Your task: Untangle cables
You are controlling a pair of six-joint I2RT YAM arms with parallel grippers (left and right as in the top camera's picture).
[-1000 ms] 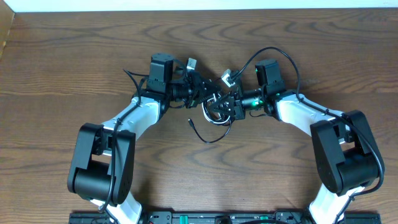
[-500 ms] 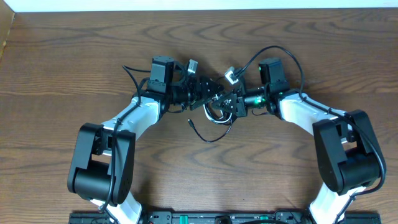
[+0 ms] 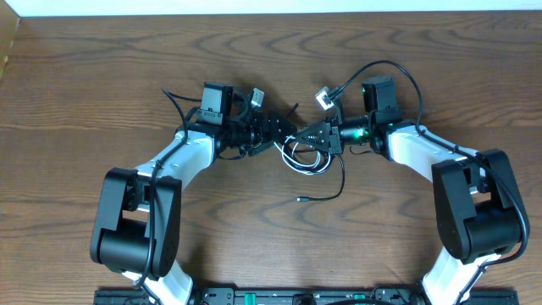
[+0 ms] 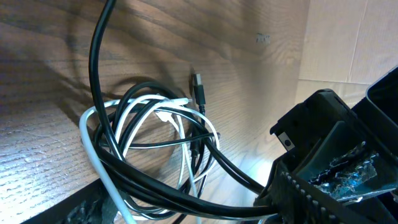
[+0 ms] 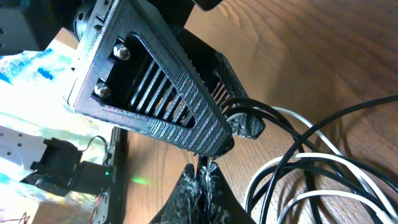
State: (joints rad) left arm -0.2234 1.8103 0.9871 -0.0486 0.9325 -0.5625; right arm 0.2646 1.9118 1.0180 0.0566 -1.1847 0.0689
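Cables point(image 3: 306, 158): glossy, thin, tangled loops

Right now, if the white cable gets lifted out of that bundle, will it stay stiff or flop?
Likely floppy: the white cable lies in loose, curving loops on the table. Probably light, since it looks thin. It would likely drag the black cable along, because their loops cross.

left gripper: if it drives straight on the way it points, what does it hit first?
Most likely the cable bundle: its loops fill the left wrist view just ahead of the open left gripper. The right gripper, shut on the bundle, sits close by to one side. Depth is unclear.
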